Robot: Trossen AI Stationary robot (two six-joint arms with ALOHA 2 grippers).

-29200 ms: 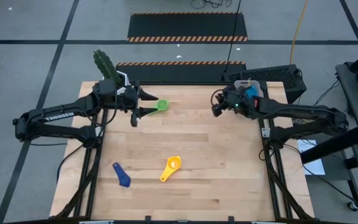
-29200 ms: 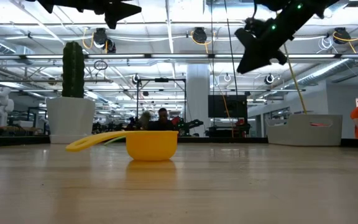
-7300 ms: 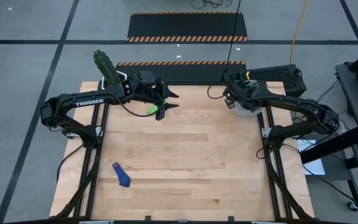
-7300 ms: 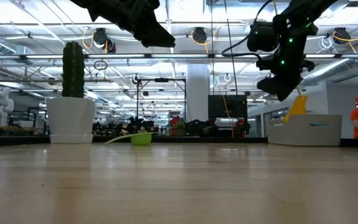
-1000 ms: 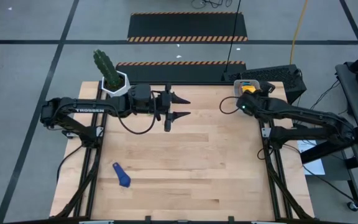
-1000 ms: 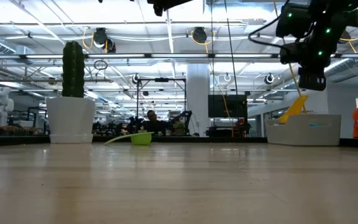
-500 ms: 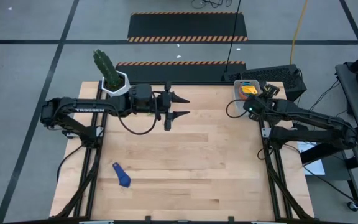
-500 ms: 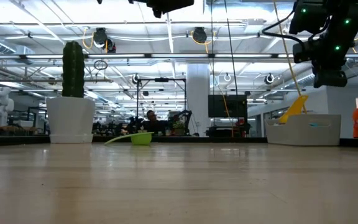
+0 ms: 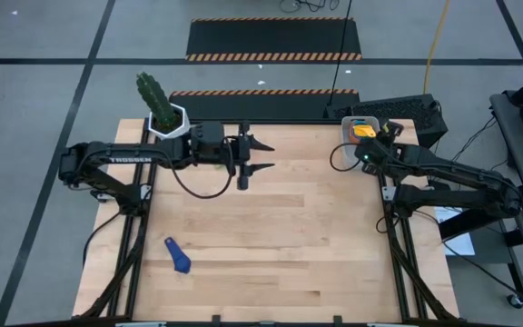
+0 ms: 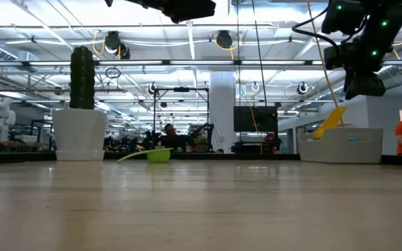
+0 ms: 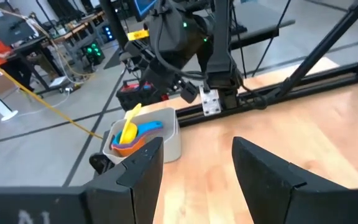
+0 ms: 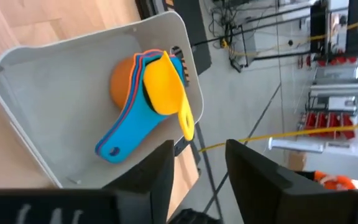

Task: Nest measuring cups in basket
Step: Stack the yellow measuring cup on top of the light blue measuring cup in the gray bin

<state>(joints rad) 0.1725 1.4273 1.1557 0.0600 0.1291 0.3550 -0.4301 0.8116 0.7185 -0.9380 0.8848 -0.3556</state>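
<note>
My right gripper (image 12: 194,168) hangs just above the basket (image 12: 33,146), fingers apart and holding nothing. Straight below lies the nested stack: the yellow cup (image 12: 162,90) sits on top of the orange cup (image 12: 124,84) and the light blue cup (image 12: 124,134), its handle sticking out over the rim toward 4 o'clock in my wrist view. From overhead, the basket (image 9: 360,127) stands at the table's 1 o'clock corner.

I judge this to be the release of the yellow cup, just finished. Two cups are not yet in. The green cup (image 10: 158,155) shows only in the low view, on the far side of the table near the cactus pot (image 10: 79,134); my left gripper (image 9: 260,155) hovers near 11 o'clock, fingers spread wide and empty, probably right above it. The dark blue cup (image 9: 178,255) lies well apart at 7 o'clock.

Next I expect the left to descend on the green cup, while I stay at the basket and close my fingers again at the yellow cup.
</note>
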